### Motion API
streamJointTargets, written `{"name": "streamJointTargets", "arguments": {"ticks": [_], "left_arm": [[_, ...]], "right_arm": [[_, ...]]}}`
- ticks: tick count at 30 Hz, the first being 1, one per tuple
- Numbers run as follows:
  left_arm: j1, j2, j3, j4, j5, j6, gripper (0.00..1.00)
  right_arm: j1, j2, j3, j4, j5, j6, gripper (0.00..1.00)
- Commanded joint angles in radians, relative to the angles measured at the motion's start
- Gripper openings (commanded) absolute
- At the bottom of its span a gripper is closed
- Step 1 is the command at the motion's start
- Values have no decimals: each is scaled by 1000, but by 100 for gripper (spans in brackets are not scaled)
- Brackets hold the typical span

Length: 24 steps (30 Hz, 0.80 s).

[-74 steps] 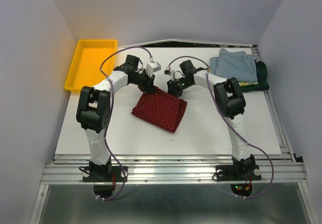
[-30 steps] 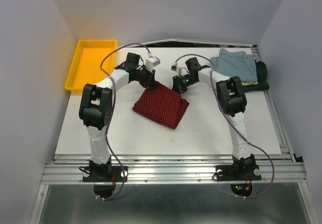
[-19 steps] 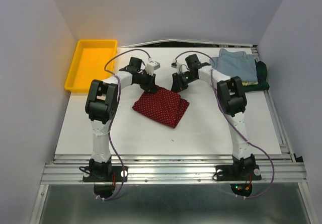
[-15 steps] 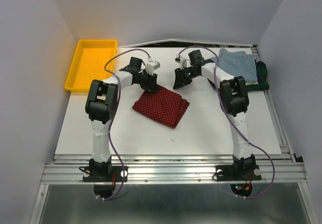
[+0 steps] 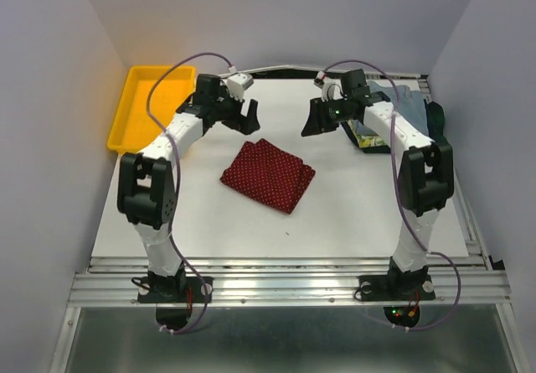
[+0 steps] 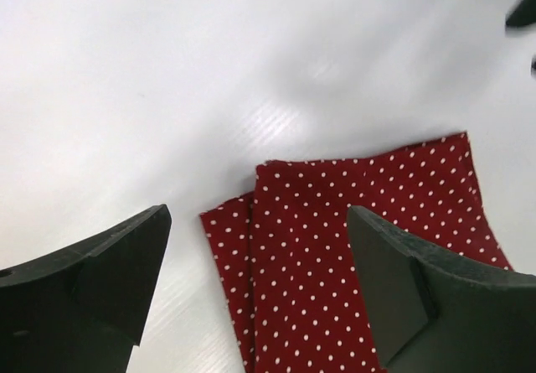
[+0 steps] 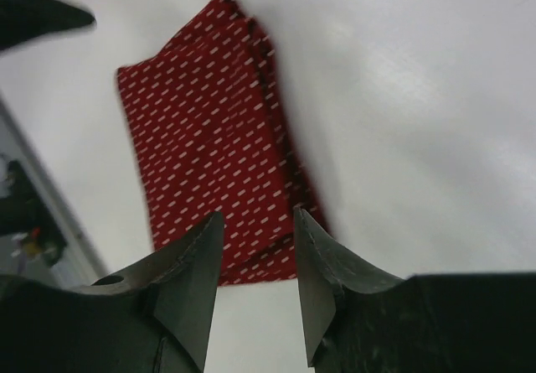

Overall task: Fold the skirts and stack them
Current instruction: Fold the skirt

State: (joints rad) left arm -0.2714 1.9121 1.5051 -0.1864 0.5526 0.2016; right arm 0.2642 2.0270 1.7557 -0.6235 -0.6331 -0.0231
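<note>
The dark red skirt with tiny white dots [image 5: 268, 174] lies folded flat on the white table, with nothing touching it. My left gripper [image 5: 248, 121] hovers above and behind its far left corner, jaws wide open and empty; in the left wrist view the skirt [image 6: 368, 247] lies below the left gripper [image 6: 255, 214]. My right gripper [image 5: 314, 125] hangs off the far right of it, jaws apart and holding nothing; its wrist view has the right gripper [image 7: 258, 212] over the skirt [image 7: 209, 138]. The folded light blue skirt [image 5: 412, 103], yellow-green patterned skirt [image 5: 368, 140] and dark green skirt [image 5: 436, 118] sit stacked at the back right, partly hidden by the right arm.
A yellow plastic tray [image 5: 151, 105] stands at the back left corner. Grey walls close in the table on both sides. The aluminium rail [image 5: 285, 285] with both arm bases runs along the near edge.
Both grippers have let go of the red skirt's far edge, opened and lifted back, the left toward the back left, the right toward the stack. The skirt stays folded.
</note>
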Motion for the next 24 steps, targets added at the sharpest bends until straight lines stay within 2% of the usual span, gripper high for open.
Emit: {"name": "streamJointTargets", "arguments": {"ticks": [1, 3, 6, 9, 10, 13, 14, 15, 17, 18, 21, 24], "left_arm": [[43, -229, -71, 119, -66, -24, 99], [60, -309, -140, 155, -51, -40, 99], [93, -372, -203, 173, -10, -79, 99], [132, -387, -268, 147, 319, -39, 99], [132, -372, -285, 143, 348, -57, 98], [126, -308, -388, 142, 388, -140, 81], [126, -292, -410, 146, 389, -154, 80], [124, -276, -433, 162, 397, -160, 74], [123, -236, -497, 179, 409, -194, 69], [123, -220, -519, 215, 409, -195, 63], [123, -150, -557, 258, 385, -240, 54], [124, -79, -583, 266, 339, -252, 46]], "right_arm": [[39, -100, -197, 127, -328, 198, 44], [88, -120, -264, 192, -399, 254, 45], [139, -123, -381, 356, -464, 440, 45], [153, -96, -491, 496, -506, 535, 45], [164, -91, -508, 537, -513, 551, 45], [173, -93, -577, 603, -527, 603, 45], [173, -99, -596, 611, -527, 614, 45], [187, -112, -613, 648, -525, 609, 45], [198, -111, -631, 621, -510, 571, 45], [198, -103, -636, 578, -496, 548, 45], [198, -54, -630, 463, -416, 433, 43], [198, 33, -537, 296, -321, 280, 41]]}}
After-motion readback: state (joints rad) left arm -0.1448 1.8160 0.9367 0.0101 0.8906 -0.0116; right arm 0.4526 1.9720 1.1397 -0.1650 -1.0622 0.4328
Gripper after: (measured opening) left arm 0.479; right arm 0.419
